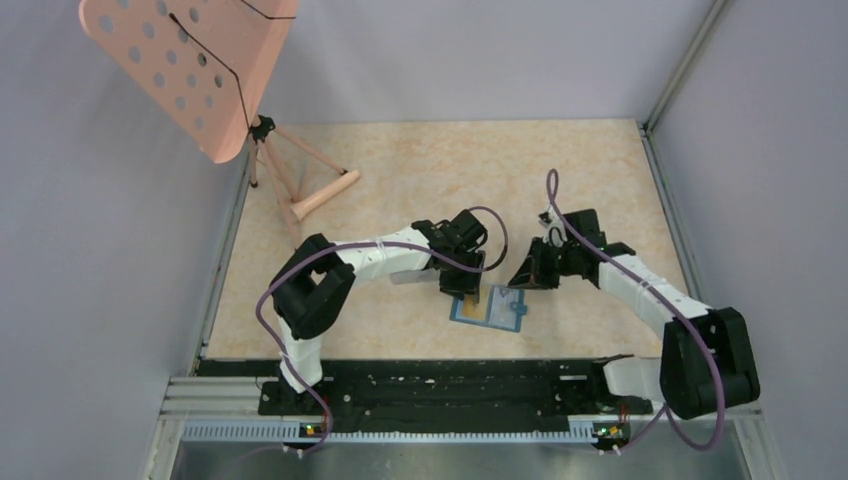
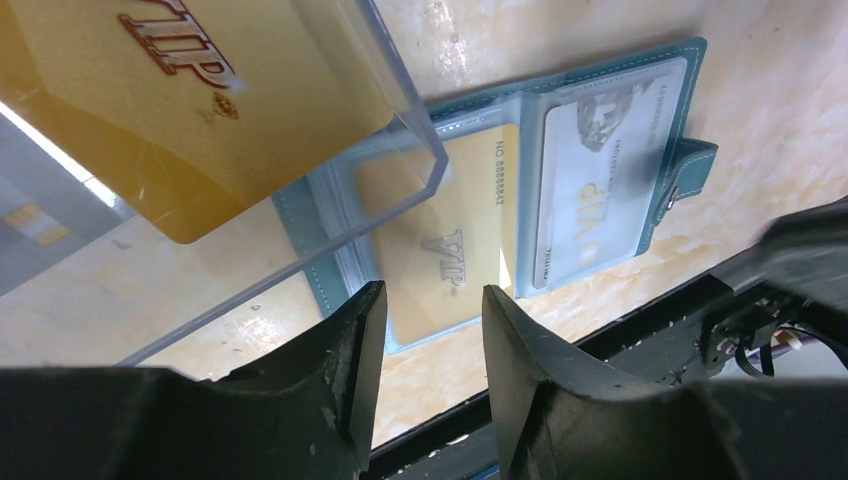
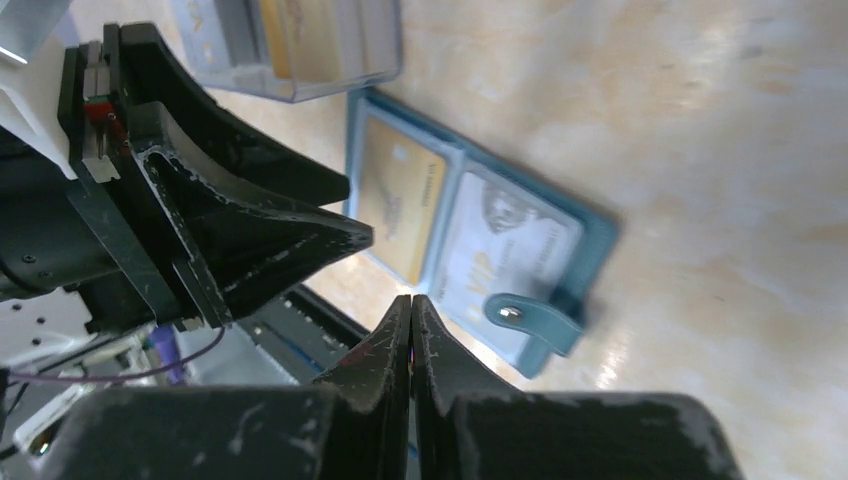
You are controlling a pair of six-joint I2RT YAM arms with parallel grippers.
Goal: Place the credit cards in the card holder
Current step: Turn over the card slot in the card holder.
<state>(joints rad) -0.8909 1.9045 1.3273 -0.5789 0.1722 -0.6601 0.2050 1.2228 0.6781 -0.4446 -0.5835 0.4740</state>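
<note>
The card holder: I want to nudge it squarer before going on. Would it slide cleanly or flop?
The card holder lies open and flat on the smooth table, so it would probably slide rather than tip. Its stitched cover with a centre fold looks soft, so lifted by one edge it would likely flop. The protruding snap tab may snag.

Soft, even light from above keeps the top view bright, leaving only faint shadows on the marbled table (image 1: pixel 420 170). In the left wrist view the clear plastic box (image 2: pixel 410 110) carries pale reflections and glare. The right wrist view is motion-blurred — the card holder (image 3: pixel 545 325) smears along its far edge.
</note>
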